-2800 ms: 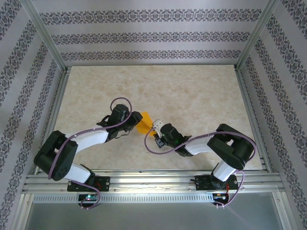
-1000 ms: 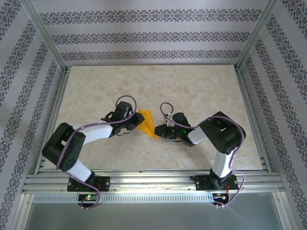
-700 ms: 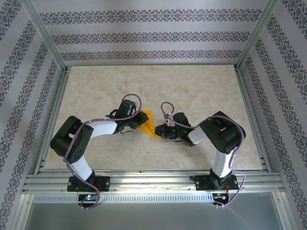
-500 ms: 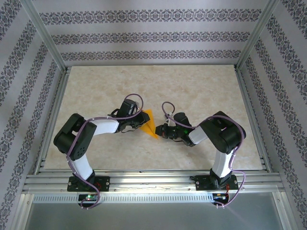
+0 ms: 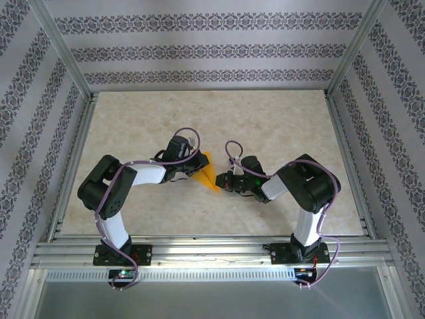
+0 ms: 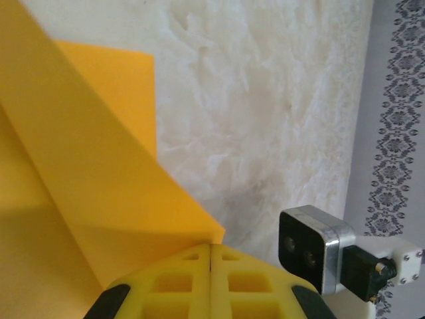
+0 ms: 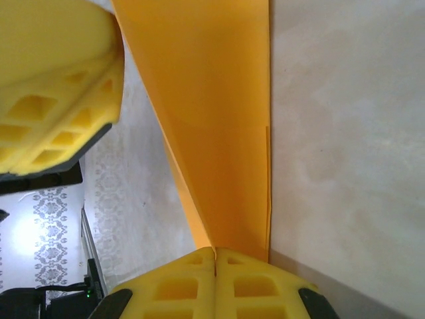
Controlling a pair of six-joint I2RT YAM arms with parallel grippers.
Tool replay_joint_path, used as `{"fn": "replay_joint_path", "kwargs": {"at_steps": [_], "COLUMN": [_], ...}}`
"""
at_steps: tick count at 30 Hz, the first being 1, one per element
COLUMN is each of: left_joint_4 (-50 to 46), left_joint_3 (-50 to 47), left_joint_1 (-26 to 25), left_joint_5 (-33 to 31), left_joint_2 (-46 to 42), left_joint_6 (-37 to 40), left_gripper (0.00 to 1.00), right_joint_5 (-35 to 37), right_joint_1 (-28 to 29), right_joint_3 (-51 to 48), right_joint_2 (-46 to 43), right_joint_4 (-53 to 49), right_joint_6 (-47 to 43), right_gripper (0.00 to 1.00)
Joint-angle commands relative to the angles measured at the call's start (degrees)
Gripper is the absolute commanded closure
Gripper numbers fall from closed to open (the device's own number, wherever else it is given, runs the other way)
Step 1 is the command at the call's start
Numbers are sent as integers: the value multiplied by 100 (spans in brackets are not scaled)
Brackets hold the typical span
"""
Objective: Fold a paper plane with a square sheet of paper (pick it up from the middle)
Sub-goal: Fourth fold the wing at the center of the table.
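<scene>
Two grippers held the paper (image 5: 207, 174) between them over the middle of the worktop (image 5: 265, 119); whether it touched the surface could not be told. Nearest the bases, the right gripper (image 7: 214, 252) was clamped on the paper's narrow end, with folded layers fanning away from its tips. Just beyond, the left gripper (image 6: 210, 249) was closed on the opposite edge, where a creased flap stood up.

Judgement: folding was part-way, with creases present but no finished dart. The next move would call for one gripper to anchor while the other carries its edge squarely to the crease, without slipping or tearing.
</scene>
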Motion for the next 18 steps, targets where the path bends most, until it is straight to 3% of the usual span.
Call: {"fn": "replay_joint_path", "kwargs": {"at_steps": [1, 18], "left_joint_4": [537, 238], "left_joint_3": [-98, 48], "left_joint_1": [135, 175], "left_joint_5": [186, 152], "left_joint_2": [126, 399], "left_joint_6": [-17, -2], "left_gripper": [99, 99], "right_joint_5": [64, 74], "right_joint_1": [-107, -134], "right_joint_3": [-86, -1], "right_joint_2": [143, 134], "right_joint_4": [-236, -416], "right_joint_6": [13, 18], "right_gripper": [100, 100]}}
